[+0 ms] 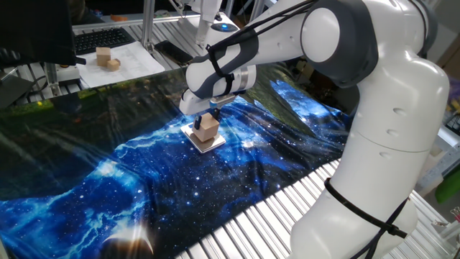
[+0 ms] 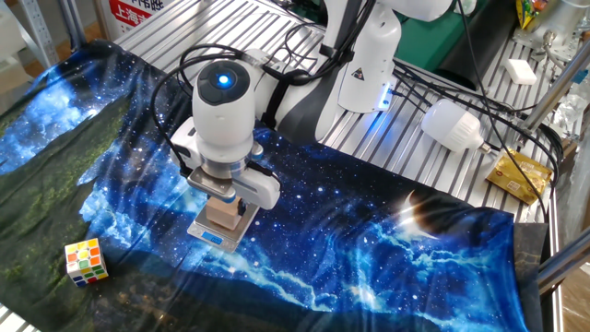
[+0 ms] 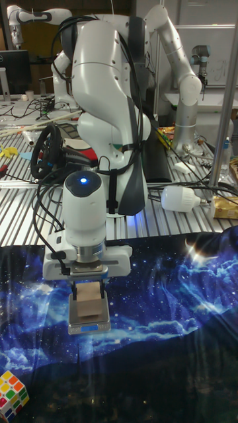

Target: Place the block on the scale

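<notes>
A white Franka arm reaches down over a table draped in a blue galaxy-print cloth (image 2: pixel 387 240), with its gripper (image 3: pixel 88 295) positioned directly above the scale (image 3: pixel 88 325). The scale, a flat white square slab with a small blue mark on its near edge, lies flat on the cloth. The block (image 3: pixel 88 307), a plain tan wooden cube, sits on the scale's top face, roughly centred, with the slab's border showing around it in one fixed view (image 1: pixel 204 142). The fingers (image 3: pixel 75 295) stand on either side of the block; whether they press on it or have let go cannot be told from these views. The block is judged rigid, light and dry, with flat parallel faces that suit a pinch across two opposite sides near mid-height; unfinished wood should offer fair friction, and it is unlikely to be damaged by a firm hold. The scale appears thin and light enough to shift on the loose cloth if pushed sideways. A multicoloured puzzle cube (image 2: pixel 85 261) lies well apart, near the cloth's edge, and small wooden blocks (image 1: pixel 107 59) rest on white paper (image 1: pixel 136 59) beyond the cloth. A red-edged white sign (image 2: pixel 134 11) at the table's far edge carries red and black writing too small to read; no brand on the scale is legible.
</notes>
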### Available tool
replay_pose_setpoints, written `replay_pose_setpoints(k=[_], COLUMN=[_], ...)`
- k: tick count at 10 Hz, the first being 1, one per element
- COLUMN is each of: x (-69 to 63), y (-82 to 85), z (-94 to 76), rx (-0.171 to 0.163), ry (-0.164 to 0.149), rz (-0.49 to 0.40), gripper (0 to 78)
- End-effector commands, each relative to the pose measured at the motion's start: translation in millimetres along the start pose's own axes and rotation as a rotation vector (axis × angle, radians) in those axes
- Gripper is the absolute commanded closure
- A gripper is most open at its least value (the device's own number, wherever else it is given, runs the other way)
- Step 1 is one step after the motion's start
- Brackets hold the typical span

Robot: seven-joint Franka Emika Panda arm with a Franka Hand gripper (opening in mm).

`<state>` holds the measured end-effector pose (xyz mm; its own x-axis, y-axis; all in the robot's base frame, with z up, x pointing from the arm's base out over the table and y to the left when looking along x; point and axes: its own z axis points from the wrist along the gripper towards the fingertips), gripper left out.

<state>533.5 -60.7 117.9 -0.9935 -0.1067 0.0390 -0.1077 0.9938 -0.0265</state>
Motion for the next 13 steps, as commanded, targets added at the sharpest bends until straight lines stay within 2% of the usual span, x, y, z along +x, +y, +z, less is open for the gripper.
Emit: replay_pose_setpoints(k=[1, 6, 7, 11, 13], x=[-0.9, -0.9, -0.7, -0.5, 0.1], y=[-0.4, -0.4, -0.1, -0.1, 0.6], z=[-0.9, -0.9, -0.3, -3.8, -11.1], rx=[0.005, 0.005, 0.008, 0.015, 0.036], ry=[-0.005, -0.005, -0.028, -0.040, -0.043], rz=[-0.004, -0.004, 0.006, 0.016, 0.027], gripper=[0.1, 0.1, 0.1, 0.1, 0.1])
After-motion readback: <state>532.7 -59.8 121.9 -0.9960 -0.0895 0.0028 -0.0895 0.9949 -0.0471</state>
